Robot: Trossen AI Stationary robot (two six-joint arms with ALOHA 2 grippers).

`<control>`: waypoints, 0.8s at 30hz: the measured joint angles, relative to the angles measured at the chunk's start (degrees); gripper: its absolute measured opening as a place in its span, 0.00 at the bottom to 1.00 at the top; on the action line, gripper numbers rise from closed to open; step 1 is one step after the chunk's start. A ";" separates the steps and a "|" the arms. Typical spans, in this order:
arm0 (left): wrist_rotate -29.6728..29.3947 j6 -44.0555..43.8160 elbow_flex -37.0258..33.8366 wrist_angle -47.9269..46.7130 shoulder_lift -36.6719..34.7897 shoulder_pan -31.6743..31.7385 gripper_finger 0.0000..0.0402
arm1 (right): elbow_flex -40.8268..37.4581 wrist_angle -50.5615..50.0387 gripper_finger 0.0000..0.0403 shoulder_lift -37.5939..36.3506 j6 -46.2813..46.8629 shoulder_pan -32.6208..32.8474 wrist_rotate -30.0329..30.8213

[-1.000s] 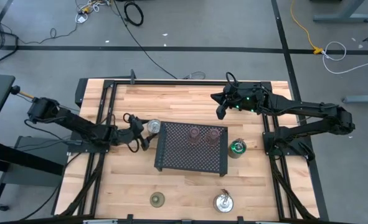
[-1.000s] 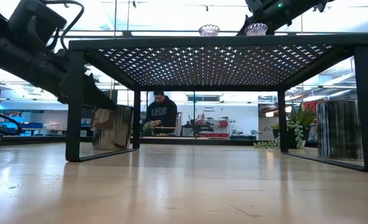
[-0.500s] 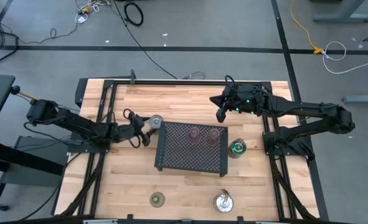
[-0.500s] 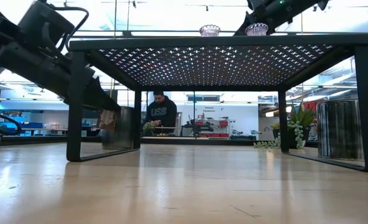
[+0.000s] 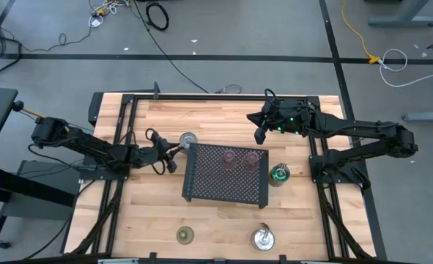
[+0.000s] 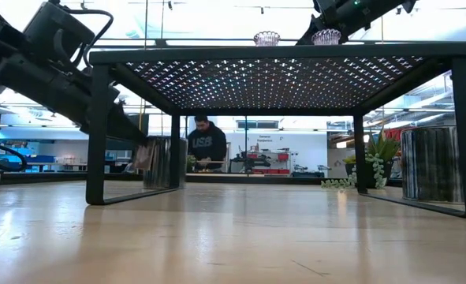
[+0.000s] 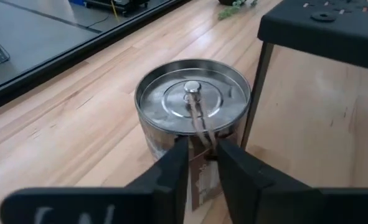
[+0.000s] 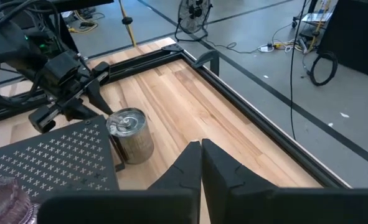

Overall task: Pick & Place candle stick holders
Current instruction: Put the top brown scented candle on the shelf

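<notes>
Left wrist view shows the left gripper (image 7: 202, 158) closing on the near rim of a silver candle stick holder (image 7: 193, 109), standing on the bench (image 7: 78, 118) beside the black tray (image 7: 324, 28). The right gripper (image 5: 260, 132), fingers closed on nothing, hovers behind the tray.

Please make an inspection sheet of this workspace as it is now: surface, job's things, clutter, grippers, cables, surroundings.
Surface: wooden table, with a black perforated tray on it.
Job's things: two pink holders on the tray; one silver holder at the tray's far left corner; an olive-green holder and another silver holder near the front edge.
Clutter: small green holder right of the tray.
Grippers: left gripper right beside the silver holder at the tray's corner; right gripper shut, above the table behind the tray, holding nothing.
Cables: black cable and yellow cable on the floor.
Surroundings: a person far behind the table.
</notes>
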 joint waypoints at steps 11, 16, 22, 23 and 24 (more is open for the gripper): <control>-8.94 1.66 0.00 0.37 -0.02 0.00 0.19 | 0.00 -0.48 0.03 0.00 0.39 0.00 -0.02; -9.00 2.08 0.03 4.12 -2.23 0.00 0.20 | 0.00 -0.48 0.03 0.00 0.39 0.00 -0.02; -9.19 10.73 4.32 0.83 -8.08 0.12 0.20 | 0.00 -0.80 0.03 0.00 0.17 0.00 -0.02; -8.76 11.37 5.81 -0.91 -8.66 0.51 0.20 | 0.00 -0.92 0.03 0.00 0.15 0.00 -0.02; -8.07 11.42 7.60 -3.12 -9.16 1.08 0.20 | 0.00 -0.92 0.03 -0.02 0.16 0.00 -0.02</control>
